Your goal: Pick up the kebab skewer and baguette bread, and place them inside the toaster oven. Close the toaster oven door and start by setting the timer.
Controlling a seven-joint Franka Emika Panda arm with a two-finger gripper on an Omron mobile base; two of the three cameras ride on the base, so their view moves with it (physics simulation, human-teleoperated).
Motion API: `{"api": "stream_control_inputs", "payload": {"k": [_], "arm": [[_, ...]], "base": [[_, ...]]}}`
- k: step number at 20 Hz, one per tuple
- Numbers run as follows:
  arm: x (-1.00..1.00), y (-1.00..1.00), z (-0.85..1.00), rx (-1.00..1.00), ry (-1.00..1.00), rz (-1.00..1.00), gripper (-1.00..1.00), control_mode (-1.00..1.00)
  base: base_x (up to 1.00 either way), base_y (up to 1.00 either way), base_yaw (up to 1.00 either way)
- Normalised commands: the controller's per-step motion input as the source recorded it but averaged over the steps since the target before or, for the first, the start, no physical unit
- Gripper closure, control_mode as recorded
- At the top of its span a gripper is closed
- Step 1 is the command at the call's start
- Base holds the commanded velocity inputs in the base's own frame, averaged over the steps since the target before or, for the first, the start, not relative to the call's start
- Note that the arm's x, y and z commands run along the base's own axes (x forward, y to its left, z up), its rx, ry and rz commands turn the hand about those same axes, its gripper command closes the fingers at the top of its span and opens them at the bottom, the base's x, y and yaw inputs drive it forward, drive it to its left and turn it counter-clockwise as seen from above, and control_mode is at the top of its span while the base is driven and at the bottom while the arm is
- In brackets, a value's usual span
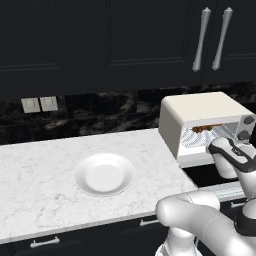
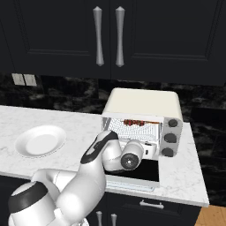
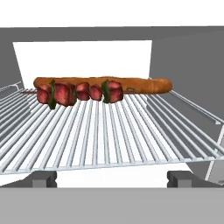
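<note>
- Gripper [image 3: 111, 178]: jaws spread wide apart, holding nothing; the two dark fingertips [image 3: 42, 178] rise at the front edge of the wire rack [image 3: 109, 135], touching neither food item.
- Kebab skewer [image 3: 78, 92]: red chunks with green pieces between them on a thin stick, lying across the back of the rack, just in front of the loaf and apparently against it.
- Baguette bread [image 3: 140, 84]: long orange-brown loaf with tapered ends, lying flat on the rack behind the skewer, extending past it on the right.
- Toaster oven [image 2: 143, 103]: cream-white box on the marble counter [image 1: 40, 170], three dark knobs at its right.
- Toaster oven door [image 2: 143, 170]: dropped open, lying flat in front of the oven, beneath the robot's wrist.
- White plate [image 1: 104, 174]: on the counter, well apart from the oven.
</note>
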Motion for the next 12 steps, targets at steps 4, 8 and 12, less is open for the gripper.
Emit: {"api": "stream_control_inputs", "payload": {"k": [4,8,12], "arm": [[0.06,0.00,0.00,0.00,-0.01,0.00,-1.00,-1.00],[0.05,0.01,0.00,0.00,-0.01,0.00,-1.00,-1.00],[0.06,0.05,0.00,0.00,-0.01,0.00,-1.00,-1.00]], "base": [[0.00,0.00,0.00],[0.00,0.00,0.00],[0.00,0.00,0.00]]}}
